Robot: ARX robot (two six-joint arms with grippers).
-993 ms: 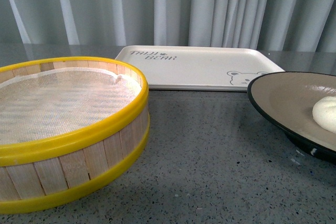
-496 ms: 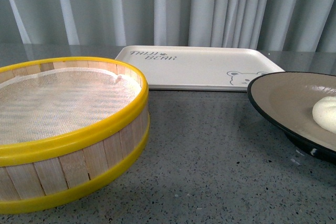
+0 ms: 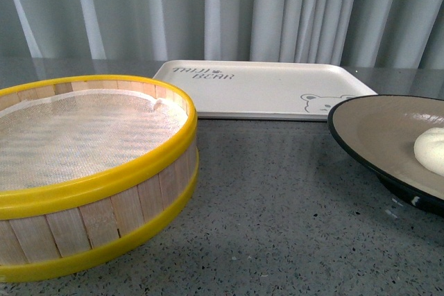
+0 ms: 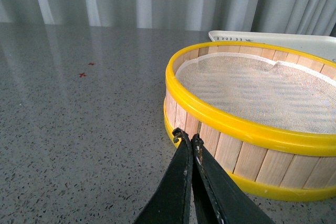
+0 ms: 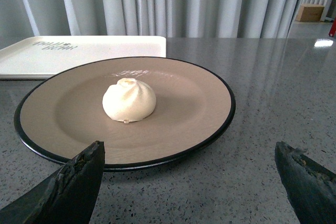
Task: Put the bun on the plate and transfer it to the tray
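The white pleated bun (image 5: pixel 129 100) sits in the middle of the beige plate (image 5: pixel 199 93) with its black rim. In the front view the bun (image 3: pixel 431 151) and plate (image 3: pixel 368 129) are at the far right edge. The cream tray (image 3: pixel 263 88) with a bear drawing lies behind, empty; it also shows in the right wrist view (image 5: pixel 79 53). My right gripper (image 5: pixel 189 153) is open wide, just in front of the plate's near rim, holding nothing. My left gripper (image 4: pixel 187 139) is shut and empty, beside the steamer basket's wall. Neither gripper shows in the front view.
A yellow-rimmed wooden steamer basket (image 3: pixel 83 171) with white mesh lining stands at the left on the grey speckled table (image 3: pixel 277 213); it also shows in the left wrist view (image 4: pixel 252 124). Grey curtains (image 3: pixel 277 12) hang behind the table.
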